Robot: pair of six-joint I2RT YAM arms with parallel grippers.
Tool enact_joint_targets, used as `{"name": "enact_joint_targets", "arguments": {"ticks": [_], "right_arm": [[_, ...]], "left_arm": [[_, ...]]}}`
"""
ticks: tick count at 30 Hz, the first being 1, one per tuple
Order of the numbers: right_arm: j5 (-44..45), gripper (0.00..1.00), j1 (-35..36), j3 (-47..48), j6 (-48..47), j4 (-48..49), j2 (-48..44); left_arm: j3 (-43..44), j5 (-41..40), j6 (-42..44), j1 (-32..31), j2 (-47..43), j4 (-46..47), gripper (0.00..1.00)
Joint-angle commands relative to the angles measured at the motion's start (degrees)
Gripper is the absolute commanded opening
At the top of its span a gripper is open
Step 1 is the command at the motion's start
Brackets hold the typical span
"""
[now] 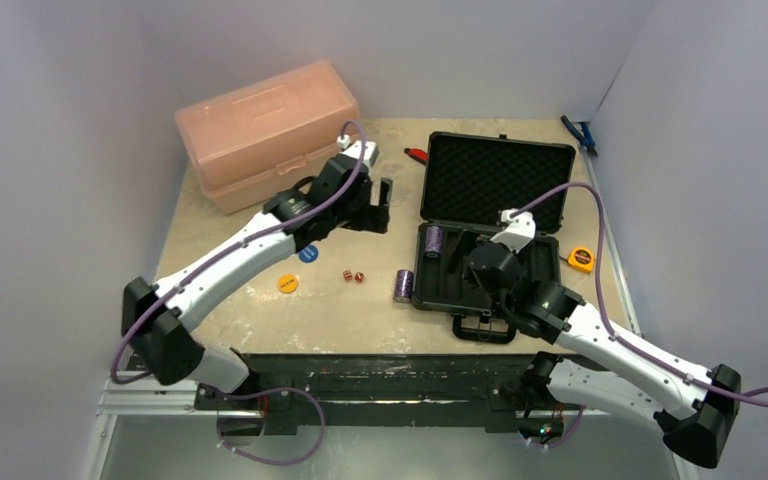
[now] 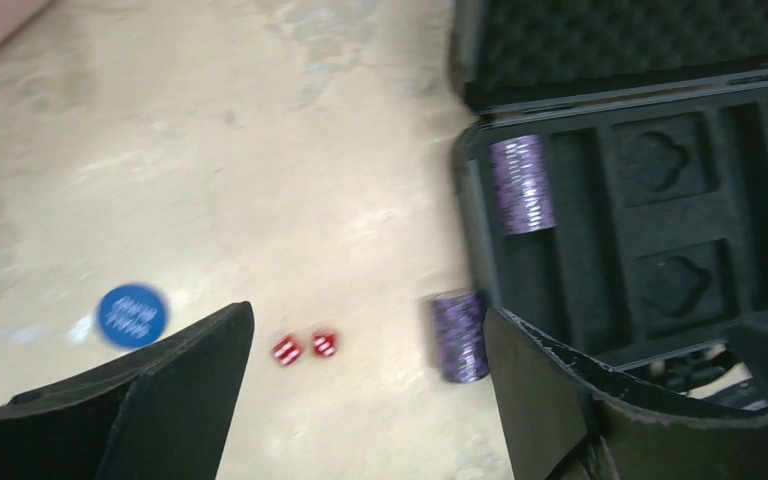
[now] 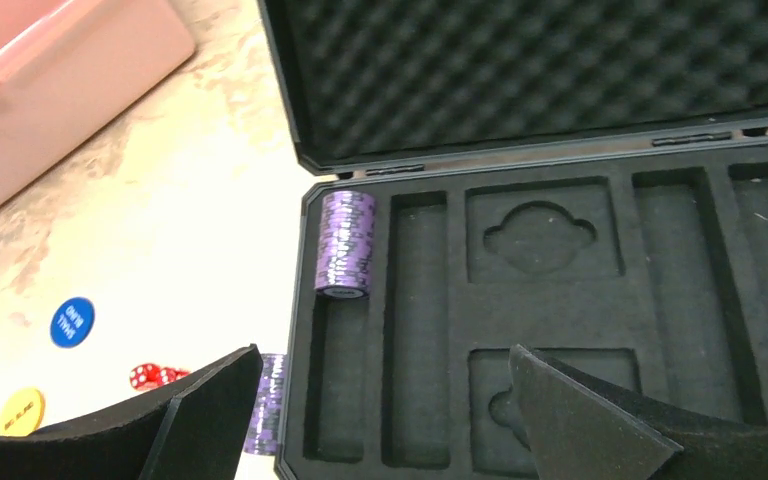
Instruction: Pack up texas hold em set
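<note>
Foam-lined black briefcase (image 3: 550,312), ribbed purple stack (image 3: 346,245)

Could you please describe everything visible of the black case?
The black case is hard plastic, lying open on the table, its lid standing up behind, lined with egg-crate foam. The base foam has long channels and two shaped pockets. One purple chip stack lies at the leftmost channel's far end; other visible slots are empty. Its handle sits on the near side.

The loose purple striped chip stack (image 3: 273,400) is half hidden behind a black finger (image 3: 195,425); lettering on the flat blue disc (image 2: 131,315) is blurred.
</note>
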Motion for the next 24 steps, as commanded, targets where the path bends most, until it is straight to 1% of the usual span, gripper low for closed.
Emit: {"name": "enact_joint_targets", "arguments": {"ticks": [1, 4, 5, 7, 11, 13, 15, 18, 21, 24], "right_arm": [[-4.6, 0.99, -0.1, -1.3, -5.9, 7.1, -1.1], [-6.3, 0.98, -0.1, -1.1, -6.1, 8.0, 0.2], [-6.9, 0.98, -0.1, -1.2, -6.2, 8.4, 0.6], [-8.4, 0.97, -0.1, -1.3, -6.8, 9.5, 1.4], [-11.5, 0.97, -0.1, -1.6, -7.8, 11.5, 2.5], [-13.3, 0.97, -0.1, -1.5, -8.3, 12.4, 3.3], [-15.2, 0.96, -0.1, -1.5, -8.7, 13.3, 4.0], [-18.4, 0.95, -0.1, -1.4, -9.5, 14.7, 4.9], [-21.6, 0.94, -0.1, -1.4, -10.4, 15.4, 5.5], [-23.7, 0.92, -0.1, -1.6, -11.1, 15.9, 6.1]], "left_arm": [[-7.2, -5.0, 4.8, 3.7, -10.7, -0.5, 0.89], [-11.6, -2.7, 5.8, 7.2, -17.8, -0.1, 0.98], [-12.7, -2.2, 6.2, 8.2, -19.8, -0.4, 1.0], [-13.7, -2.2, 7.1, 9.5, -23.1, -1.6, 1.0], [-12.2, -3.8, 9.7, 10.0, -25.8, -6.0, 1.0], [-12.4, -4.0, 12.0, 10.0, -27.5, -6.5, 1.0], [-13.9, -3.1, 14.6, 10.1, -30.0, -5.0, 1.0], [-17.7, -3.8, 17.2, 10.0, -33.5, -1.5, 1.0], [-20.3, -4.7, 18.2, 10.0, -35.5, 0.3, 1.0], [-20.9, -5.1, 19.0, 10.0, -37.5, 0.3, 1.0]]}}
